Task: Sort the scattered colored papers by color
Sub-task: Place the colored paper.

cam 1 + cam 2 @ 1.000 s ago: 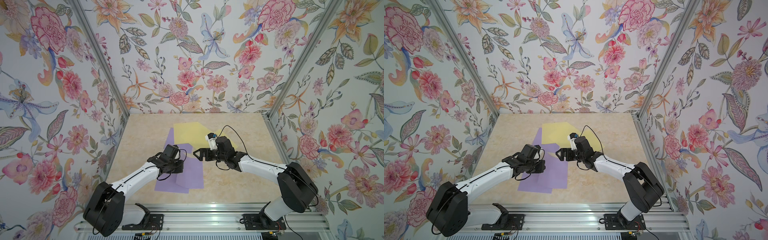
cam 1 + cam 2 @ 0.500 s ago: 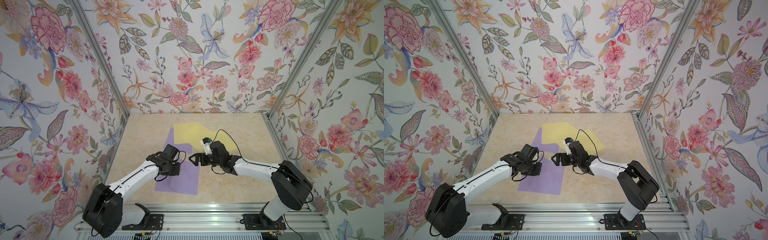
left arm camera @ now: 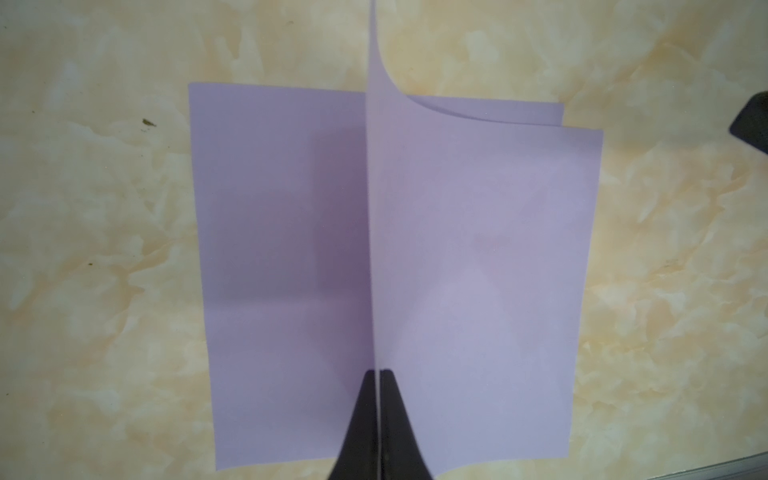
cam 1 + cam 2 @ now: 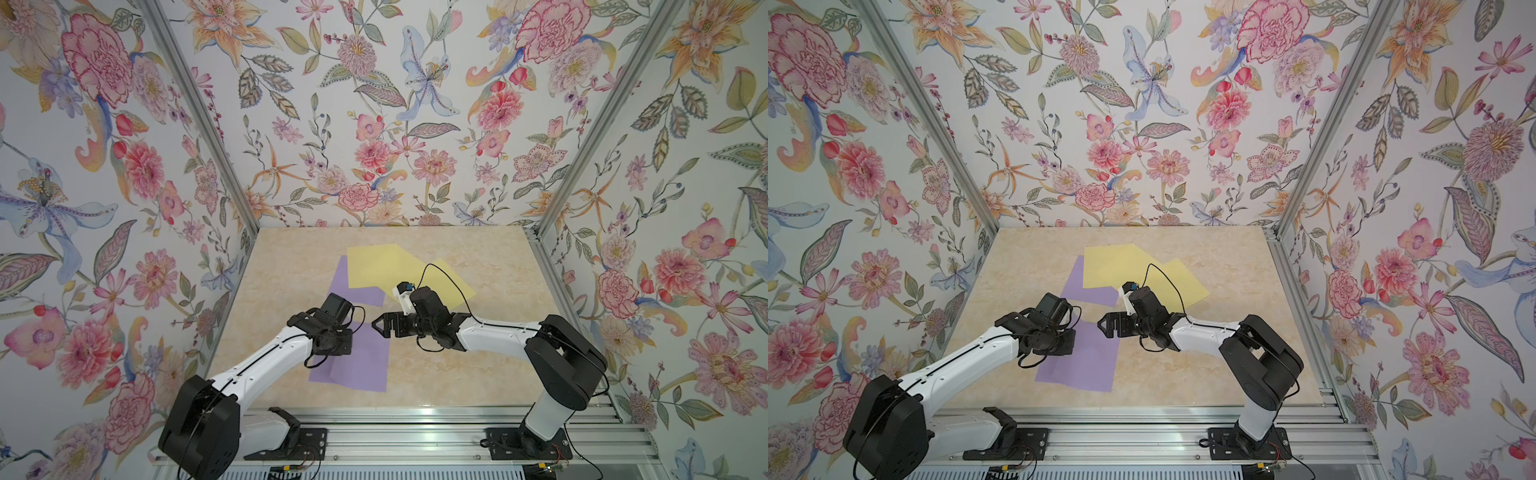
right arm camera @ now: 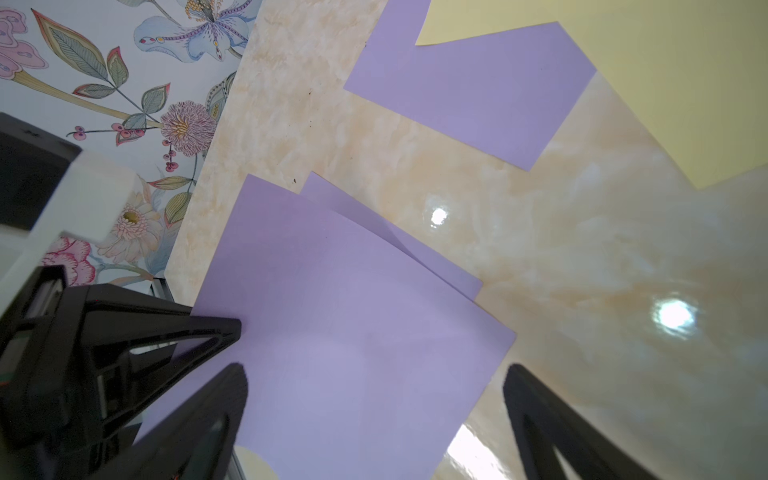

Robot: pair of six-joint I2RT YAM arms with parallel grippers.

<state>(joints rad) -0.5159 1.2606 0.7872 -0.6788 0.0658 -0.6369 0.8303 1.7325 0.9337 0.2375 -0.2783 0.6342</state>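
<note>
Several colored papers lie on the beige table. A lavender sheet [image 4: 365, 365] near the front has a second lavender sheet [image 3: 478, 270] curling up over it. My left gripper [image 3: 379, 372] is shut on the edge of that raised sheet, and in both top views it [image 4: 332, 338] points down over the pile. My right gripper [image 4: 380, 326] is open beside it, its fingers either side of the raised sheet's corner [image 5: 374, 332]. A third lavender sheet [image 4: 353, 291] lies farther back, partly under two overlapping yellow sheets [image 4: 382, 266] [image 4: 451, 284].
Floral walls close the table [image 4: 478, 374] in on the left, back and right. An aluminium rail [image 4: 415, 419] with both arm bases runs along the front edge. The left gripper's black fingers [image 5: 166, 332] fill one corner of the right wrist view.
My right gripper has swung toward the front and left. The left gripper has kept its hold on the lavender sheet and shifted slightly toward the front.
</note>
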